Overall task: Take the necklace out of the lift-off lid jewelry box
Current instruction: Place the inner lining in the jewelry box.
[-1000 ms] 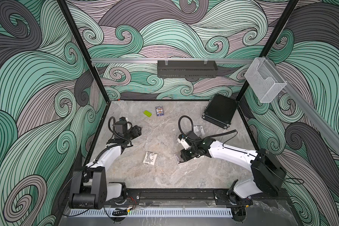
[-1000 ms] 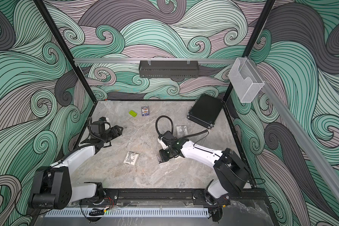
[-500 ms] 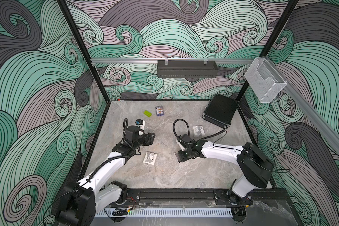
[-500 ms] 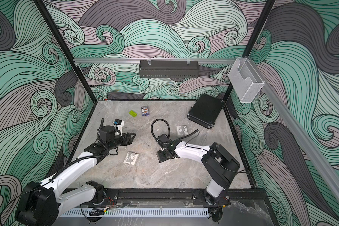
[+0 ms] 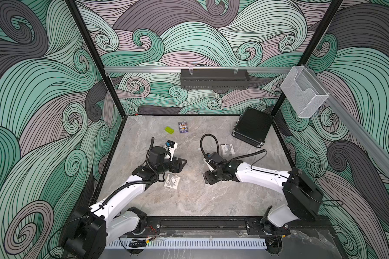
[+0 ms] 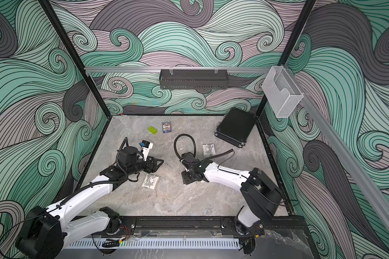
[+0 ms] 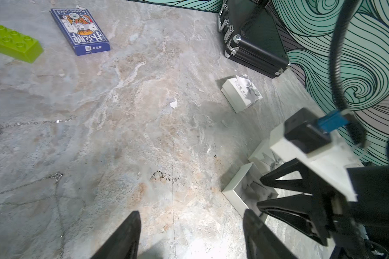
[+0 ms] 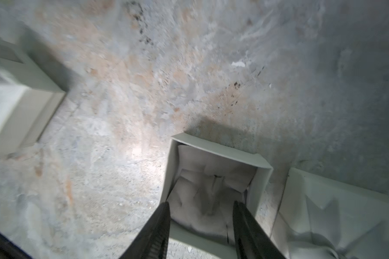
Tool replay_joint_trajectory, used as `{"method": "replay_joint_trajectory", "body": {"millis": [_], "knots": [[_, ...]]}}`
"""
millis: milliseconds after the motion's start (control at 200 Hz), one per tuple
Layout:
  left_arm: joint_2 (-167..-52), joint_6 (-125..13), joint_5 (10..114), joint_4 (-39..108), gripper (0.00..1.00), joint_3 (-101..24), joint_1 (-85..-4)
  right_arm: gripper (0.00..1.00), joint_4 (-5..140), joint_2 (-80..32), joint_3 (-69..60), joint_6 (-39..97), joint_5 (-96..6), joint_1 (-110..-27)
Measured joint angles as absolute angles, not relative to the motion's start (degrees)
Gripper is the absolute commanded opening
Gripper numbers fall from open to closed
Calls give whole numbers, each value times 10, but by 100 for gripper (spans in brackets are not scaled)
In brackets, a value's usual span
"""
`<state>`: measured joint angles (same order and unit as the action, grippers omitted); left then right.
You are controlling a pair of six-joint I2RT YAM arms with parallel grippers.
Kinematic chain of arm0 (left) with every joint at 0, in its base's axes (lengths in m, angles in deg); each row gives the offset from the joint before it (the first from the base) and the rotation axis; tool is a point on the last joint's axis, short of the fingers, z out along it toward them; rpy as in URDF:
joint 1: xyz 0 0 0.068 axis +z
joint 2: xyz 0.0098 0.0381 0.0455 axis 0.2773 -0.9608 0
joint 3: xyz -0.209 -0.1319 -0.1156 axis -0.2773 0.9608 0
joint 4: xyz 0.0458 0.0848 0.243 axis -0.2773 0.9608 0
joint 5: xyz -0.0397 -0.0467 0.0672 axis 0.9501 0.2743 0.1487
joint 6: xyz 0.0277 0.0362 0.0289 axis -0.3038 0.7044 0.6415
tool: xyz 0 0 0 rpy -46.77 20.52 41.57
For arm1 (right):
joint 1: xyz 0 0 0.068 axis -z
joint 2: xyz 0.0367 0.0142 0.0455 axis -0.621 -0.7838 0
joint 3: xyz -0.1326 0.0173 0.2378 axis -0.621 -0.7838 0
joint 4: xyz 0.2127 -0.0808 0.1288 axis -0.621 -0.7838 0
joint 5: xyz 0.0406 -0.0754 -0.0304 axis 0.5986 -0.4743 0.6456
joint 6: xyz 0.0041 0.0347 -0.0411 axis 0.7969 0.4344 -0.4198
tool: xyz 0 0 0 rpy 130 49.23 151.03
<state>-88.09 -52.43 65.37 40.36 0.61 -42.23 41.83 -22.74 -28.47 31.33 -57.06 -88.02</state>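
Left arm has swung further in toward the middle of the table since a second ago. The right arm's jaws, shut then, now stand apart.

The left gripper is spread wide and empty, well above bare marble and pointing toward the right arm. The right gripper is partly spread and holds nothing. Its tips hang over the grey cushion of the open box. The lid, white with a grey bow, lies just beside the box.

The necklace, a thin silver chain, lies in loose lines on the table, well apart from the box. It shows only in the left wrist view and is too fine to find in the top views. Whether any chain is left in the cushion I cannot tell.

A second box, closed and bowed, sits beyond the right arm. A third box lies just beside the left arm. The cards and a green brick lie near the back wall, and a black case sits in the back right corner.
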Motion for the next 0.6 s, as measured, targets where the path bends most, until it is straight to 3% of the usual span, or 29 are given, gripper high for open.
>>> {"method": "replay_joint_trajectory", "body": {"millis": [170, 270, 360, 600], "knots": [[-915, -503, 671, 401, 71, -2, -451, 55, 384, -155, -270, 307, -571, -864], [-938, -476, 695, 408, 71, -20, -480, 61, 371, -126, -280, 308, -578, -824], [-961, -451, 710, 415, 71, -44, -509, 67, 362, -115, -302, 307, -578, -776], [-1041, -403, 715, 425, 70, -102, -570, 70, 339, -114, -347, 301, -580, -713]]}}
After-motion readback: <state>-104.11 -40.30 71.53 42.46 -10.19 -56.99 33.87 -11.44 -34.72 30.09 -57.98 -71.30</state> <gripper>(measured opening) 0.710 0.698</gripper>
